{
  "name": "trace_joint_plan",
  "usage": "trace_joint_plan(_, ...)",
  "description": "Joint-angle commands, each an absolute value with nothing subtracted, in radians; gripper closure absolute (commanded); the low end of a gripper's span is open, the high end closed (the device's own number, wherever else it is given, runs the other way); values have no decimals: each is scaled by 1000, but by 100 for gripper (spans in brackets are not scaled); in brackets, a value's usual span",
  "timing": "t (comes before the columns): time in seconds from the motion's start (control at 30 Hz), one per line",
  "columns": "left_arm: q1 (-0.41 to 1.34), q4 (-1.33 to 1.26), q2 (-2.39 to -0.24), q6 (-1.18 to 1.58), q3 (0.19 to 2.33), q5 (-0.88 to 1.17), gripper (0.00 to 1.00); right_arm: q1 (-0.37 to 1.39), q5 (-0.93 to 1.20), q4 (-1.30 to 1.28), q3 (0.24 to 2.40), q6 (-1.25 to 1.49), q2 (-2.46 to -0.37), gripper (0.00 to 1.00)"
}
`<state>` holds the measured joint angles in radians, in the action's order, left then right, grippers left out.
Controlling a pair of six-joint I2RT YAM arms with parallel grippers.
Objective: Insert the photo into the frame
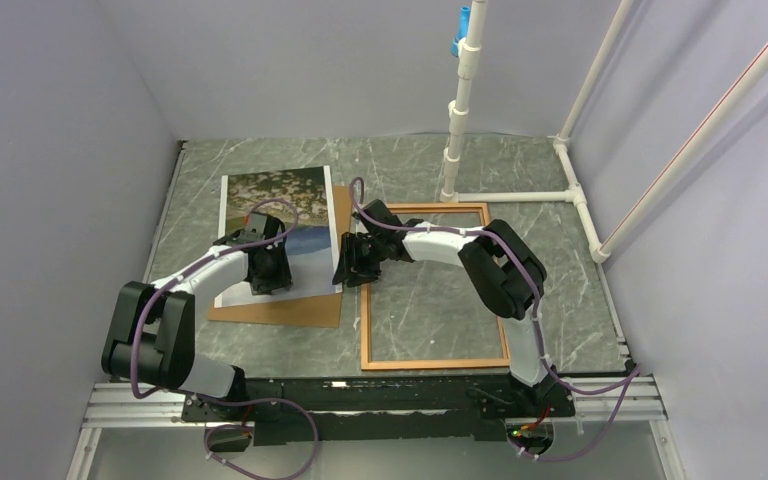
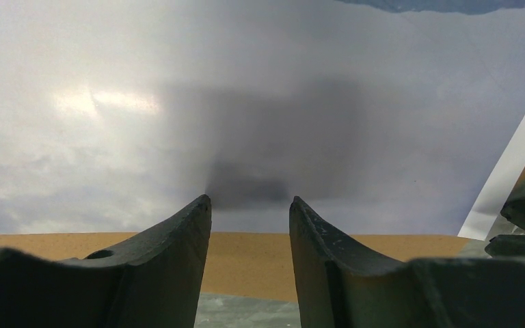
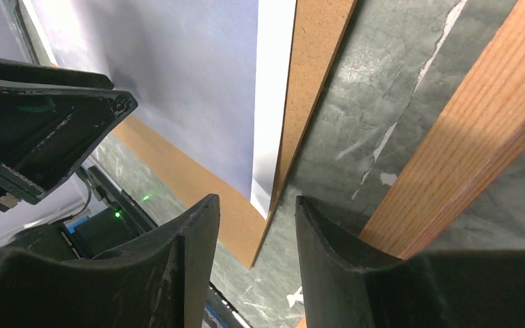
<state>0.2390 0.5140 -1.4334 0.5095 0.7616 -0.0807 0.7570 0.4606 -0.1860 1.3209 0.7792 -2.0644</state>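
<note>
No text, label, brand, number or sign can be read in any of the three views. The photo [image 1: 275,200], left of centre in the top view, shows only its printed landscape, with no lettering that can be made out.
</note>
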Motion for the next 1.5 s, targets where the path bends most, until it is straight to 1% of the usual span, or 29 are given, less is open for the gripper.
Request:
trace_joint_plan(0.0,241,516,-1443,494,770,-96,49,762,449,-203,1332,764,-2040,52)
trace_joint_plan(0.17,241,513,-1446,492,769,-92,49,770,482,-157,1321,789,-2047,56)
trace_joint_plan(0.23,241,511,-1447,491,767,-92,50,773,489,-156,1328,788,-2048,63)
trace_joint_plan(0.33,241,511,-1449,489,767,-94,49,775,497,-162,1342,788,-2049,71)
trace_joint_plan(0.5,241,511,-1454,486,766,-95,50,779,509,-150,1345,800,-2048,76)
trace_joint_plan(0.63,240,512,-1454,485,764,-96,50,779,520,-129,1340,812,-2058,76)
trace_joint_plan(0.87,241,525,-1447,480,770,-109,50,779,525,-47,1264,880,-2033,74)
trace_joint_plan(1.47,241,552,-1423,473,773,-121,50,778,513,9,1150,934,-2013,73)
